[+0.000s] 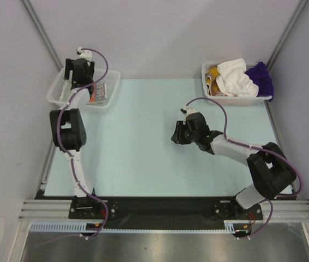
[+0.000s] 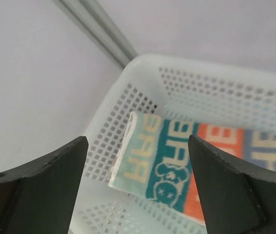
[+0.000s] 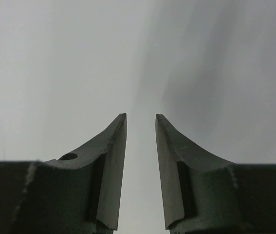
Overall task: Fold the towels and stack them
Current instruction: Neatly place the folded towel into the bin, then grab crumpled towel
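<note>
PRINTED TOWEL DOWN, HEAP WAITING: A folded orange-teal-white printed towel (image 2: 172,165) lies in the white mesh basket (image 1: 56,94) at the far-left corner of the pale green mat (image 1: 143,142). The left gripper (image 2: 137,141) is poised right over it, fingers spread wide and holding nothing. In the left wrist view the towel's long axis runs rightward across the gap and on past the right finger, with its short hemmed end between the 2 fingers.

At the mat's far-right corner a 2nd basket (image 1: 236,100) holds the unfolded heap. A white towel (image 1: 236,76) is on top, a purple towel (image 1: 261,76) is at the end farthest from the mat's middle, and a mustard towel (image 1: 213,71) is at the nearer end.

The right gripper (image 3: 140,117) hangs above the mat's right half, fingers drawn close with a narrow gap and nothing between them. The heap lies beyond it and to its right, so the right arm looks far better placed to fetch the next towel. By this view 1 towel is stacked and at least 3 remain
</note>
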`<state>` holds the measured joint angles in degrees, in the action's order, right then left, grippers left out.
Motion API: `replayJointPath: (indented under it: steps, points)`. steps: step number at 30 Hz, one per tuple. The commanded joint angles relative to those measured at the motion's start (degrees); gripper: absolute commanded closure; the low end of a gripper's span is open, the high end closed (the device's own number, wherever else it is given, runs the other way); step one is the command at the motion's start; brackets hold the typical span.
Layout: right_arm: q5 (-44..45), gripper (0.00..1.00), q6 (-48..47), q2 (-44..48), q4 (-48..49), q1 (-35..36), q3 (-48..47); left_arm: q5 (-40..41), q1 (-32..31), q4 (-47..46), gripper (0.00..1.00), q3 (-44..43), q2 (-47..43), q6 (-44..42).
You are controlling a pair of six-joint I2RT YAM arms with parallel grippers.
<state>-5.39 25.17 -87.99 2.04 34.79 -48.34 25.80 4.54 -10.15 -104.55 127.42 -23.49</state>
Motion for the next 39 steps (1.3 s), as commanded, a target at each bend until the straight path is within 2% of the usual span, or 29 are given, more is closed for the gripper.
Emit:
replayJointPath:
  steps: [1, 7, 13, 14, 19, 20, 23, 30, 32, 35, 39]
  points:
    - [0.3, 0.64, -0.8, 1.7, 1.6, 0.3, -1.9, 0.4, -4.1, -3.4, 0.1, 2.1, -7.4, 4.2]
    - [0.7, 0.64, -0.6, 5.1, 0.4, -0.7, -2.0, 3.3, -12.0, -1.7, 0.09, 4.8, -12.0, 9.5]
    - [0.9, 0.64, -0.5, 7.8, -1.0, -2.6, -1.5, 3.8, -18.0, 6.5, 0.07, 7.8, -18.6, 18.5]
    - [0.8, 0.63, -0.6, 8.5, -1.2, -3.1, -1.4, 3.9, -18.4, 9.4, 0.07, 8.6, -20.8, 22.3]
    - [1.5, 0.63, -0.4, 11.5, -1.9, -4.6, -0.6, 1.9, -21.1, 12.5, 0.07, 22.0, -31.1, 31.3]
    - [2.1, 0.62, -0.4, 12.2, -1.8, -4.9, 0.0, 0.9, -21.8, 13.3, 0.0, 24.1, -33.1, 33.3]
    - [3.2, 0.61, -0.4, 14.3, -3.5, -5.4, 0.3, 0.1, -25.4, 13.9, 0.0, 31.7, -39.3, 35.5]
    - [5.4, 0.57, 0.4, 18.9, -5.0, -7.7, 1.8, 2.0, -40.6, 17.4, 0.0, 47.7, -52.3, 41.2]
    - [8.0, 0.55, 0.0, 20.8, -6.3, -8.9, 1.8, 3.4, -44.5, 19.3, 0.0, 50.1, -55.9, 41.8]
    - [8.8, 0.48, 0.0, 23.1, -7.3, -12.5, 1.8, 2.2, -45.9, 24.1, 0.0, 52.5, -59.9, 43.8]
    - [7.1, 0.43, -0.4, 19.2, -7.7, -19.4, -3.2, -5.8, -45.9, 29.6, 0.0, 52.5, -63.7, 45.3]
